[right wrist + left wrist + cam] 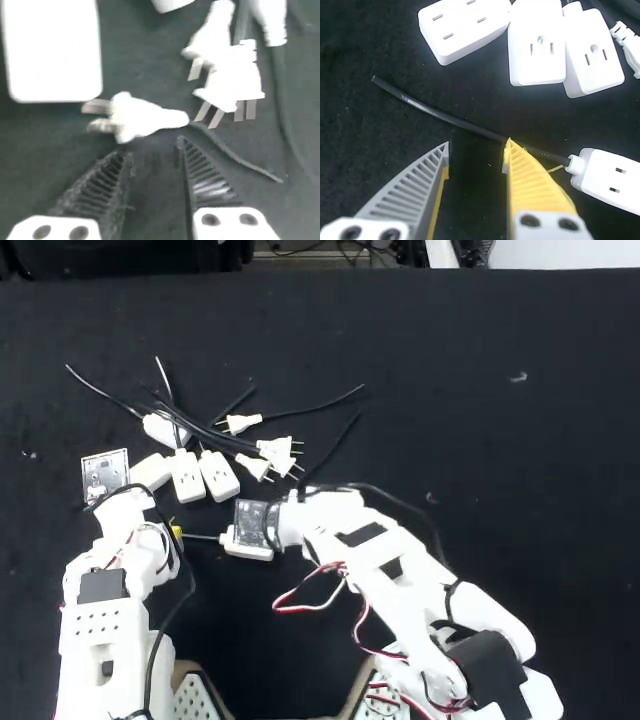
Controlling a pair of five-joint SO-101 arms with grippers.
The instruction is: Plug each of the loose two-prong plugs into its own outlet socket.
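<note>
Three white outlet sockets point(187, 476) lie in a row left of centre, seen close in the left wrist view point(535, 47). A fourth socket point(243, 543) with a short black cord point(440, 115) lies nearer the arms. My left gripper point(477, 155) is open over that cord, and its yellow finger point(520, 170) touches it close to the fourth socket point(610, 180). Several white two-prong plugs point(278, 452) lie loose just right of the row. My right gripper point(152, 150) is open, just short of one plug point(135, 117), with more plugs point(230, 90) beyond.
Black cords point(310, 408) fan out from the plugs across the black table point(500, 440). The left arm's wrist camera is left of the sockets. The right arm's wrist point(252, 522) hangs over part of the fourth socket. Open table stretches to the right and far side.
</note>
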